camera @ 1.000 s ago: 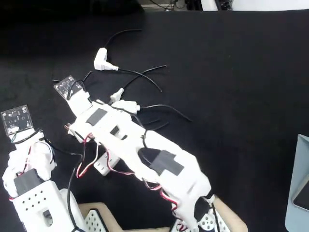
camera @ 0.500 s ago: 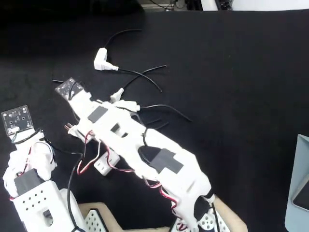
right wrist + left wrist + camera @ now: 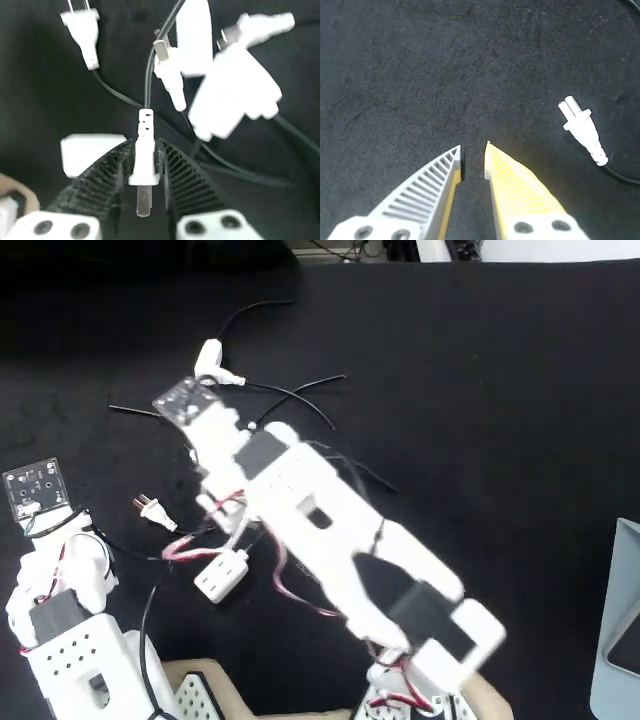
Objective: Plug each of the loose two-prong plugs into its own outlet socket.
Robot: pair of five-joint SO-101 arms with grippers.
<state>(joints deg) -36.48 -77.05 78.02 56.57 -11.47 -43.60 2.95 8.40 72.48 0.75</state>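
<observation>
Since a second ago the right arm has swung to the right and risen a little, uncovering a loose plug and the white socket block.

Nearest me, the left arm sits at the near left corner. Its left gripper is parted only a narrow slit, with nothing in it, over bare black cloth. The loose plug lies near it, apart from the fingers.

Farther out, the right gripper pinches a held plug by its white body (prongs pointing back at the wrist camera), and its cord runs away from me. Farthest, an angled plug lies just beside that wrist among black cords.
</observation>
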